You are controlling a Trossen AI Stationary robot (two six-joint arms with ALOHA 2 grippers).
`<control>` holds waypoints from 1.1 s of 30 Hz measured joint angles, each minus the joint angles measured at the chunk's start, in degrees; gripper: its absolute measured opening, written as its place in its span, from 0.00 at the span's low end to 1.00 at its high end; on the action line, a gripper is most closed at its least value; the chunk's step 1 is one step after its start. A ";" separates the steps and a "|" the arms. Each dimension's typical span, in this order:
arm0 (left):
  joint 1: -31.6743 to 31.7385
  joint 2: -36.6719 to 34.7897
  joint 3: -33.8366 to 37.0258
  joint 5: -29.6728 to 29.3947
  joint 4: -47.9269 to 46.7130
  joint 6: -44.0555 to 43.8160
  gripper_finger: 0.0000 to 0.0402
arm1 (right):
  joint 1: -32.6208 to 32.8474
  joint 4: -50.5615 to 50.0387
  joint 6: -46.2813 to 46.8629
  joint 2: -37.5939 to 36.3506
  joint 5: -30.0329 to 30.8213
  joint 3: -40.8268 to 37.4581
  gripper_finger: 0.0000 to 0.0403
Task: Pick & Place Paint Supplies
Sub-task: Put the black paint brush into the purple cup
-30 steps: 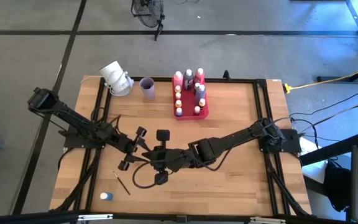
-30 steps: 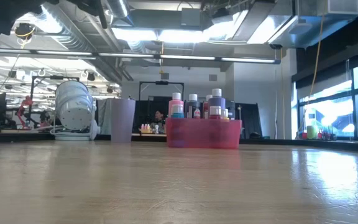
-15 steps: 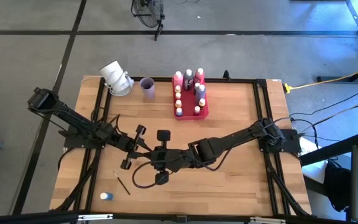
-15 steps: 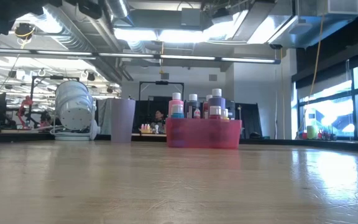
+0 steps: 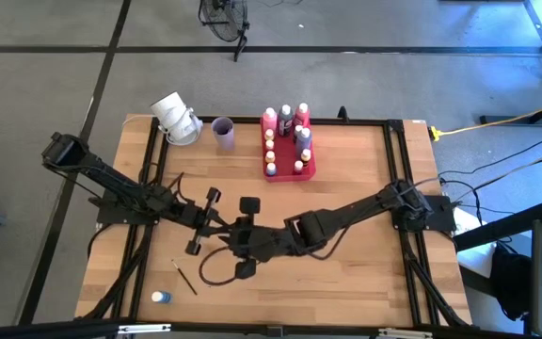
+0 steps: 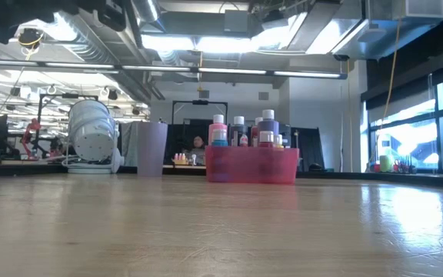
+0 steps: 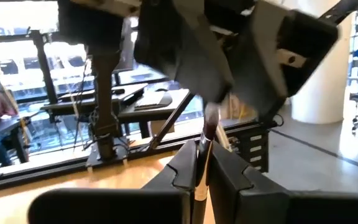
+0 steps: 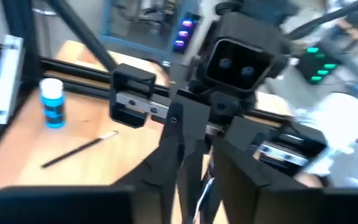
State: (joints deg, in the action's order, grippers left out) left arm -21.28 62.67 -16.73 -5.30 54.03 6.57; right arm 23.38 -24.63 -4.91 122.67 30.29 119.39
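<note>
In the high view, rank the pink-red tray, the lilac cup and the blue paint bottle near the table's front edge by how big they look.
1. Pink-red tray, clearly the largest.
2. Lilac cup, much smaller than the tray.
3. Blue paint bottle, smallest; it stands upright, and is only somewhat smaller than the cup.

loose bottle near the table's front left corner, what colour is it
Blue with a white cap, standing loose bottle; clearest in the right wrist view.

Lilac cup beside pink-red tray
</note>
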 joint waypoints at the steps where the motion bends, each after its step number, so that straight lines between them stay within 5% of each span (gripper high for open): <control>1: 0.00 -0.01 0.00 -0.62 -0.40 -0.02 0.04 | 0.56 -0.16 0.01 0.00 2.51 0.00 0.29; 8: 0.00 -1.13 -0.02 -18.07 -8.87 -0.35 0.04 | 6.62 -5.82 6.53 -0.09 33.50 0.00 0.49; 11: 0.00 -2.59 -0.02 -24.62 -10.12 2.42 0.05 | 9.68 -11.43 9.89 -0.11 40.93 0.00 0.52; 18: 0.05 -13.91 -0.02 -33.94 -13.30 13.98 0.05 | 13.54 -23.18 20.82 -0.11 41.09 -0.02 0.53; 22: 1.56 -21.54 -0.02 -34.52 -14.55 17.95 0.05 | 13.81 -33.01 30.54 -0.11 41.04 -0.02 0.53; 33: 19.46 -30.82 -0.02 -18.95 -21.85 12.61 0.04 | 14.17 -57.21 64.64 -0.22 42.13 -4.20 0.53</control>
State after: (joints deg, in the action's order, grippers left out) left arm -1.82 31.85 -16.75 -24.25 32.18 19.18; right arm 37.55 -81.84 59.73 122.45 72.42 115.20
